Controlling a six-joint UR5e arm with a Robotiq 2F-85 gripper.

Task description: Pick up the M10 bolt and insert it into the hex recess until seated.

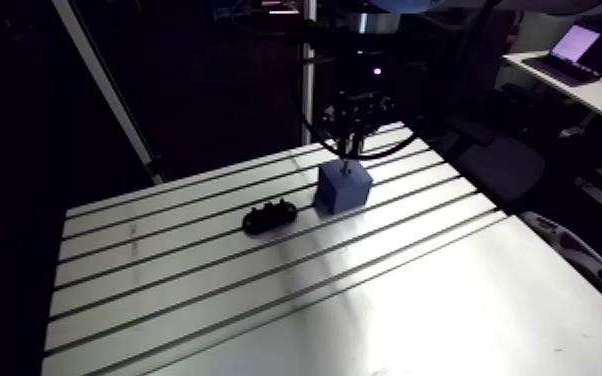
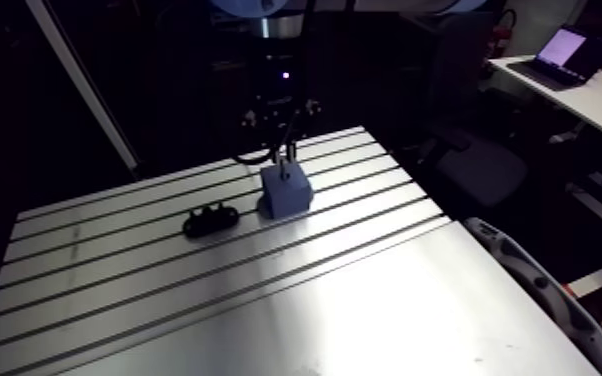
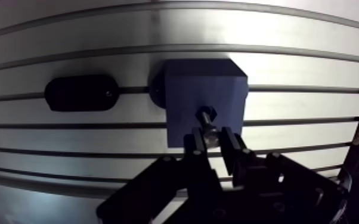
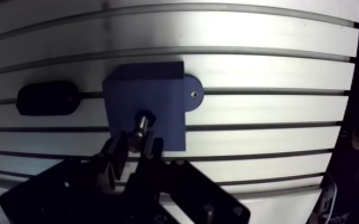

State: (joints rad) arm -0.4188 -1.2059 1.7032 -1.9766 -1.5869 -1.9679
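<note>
Gripper: I'm seeing the black two-finger gripper (image 3: 213,142) pinching the short silver steel bolt (image 3: 208,124).
Bolt: standing upright, tip sitting at the hex recess (image 3: 204,111) atop the blue plastic block (image 3: 200,83).
Axis: running straight down, recess lying directly below the gripper.

The slotted aluminium table (image 1: 365,300) bears two things toward its far side. A blue block (image 1: 343,187) stands upright, its rounded base tab lying over a slot. A black oblong part (image 1: 269,216) lies near it, not touching.
</note>
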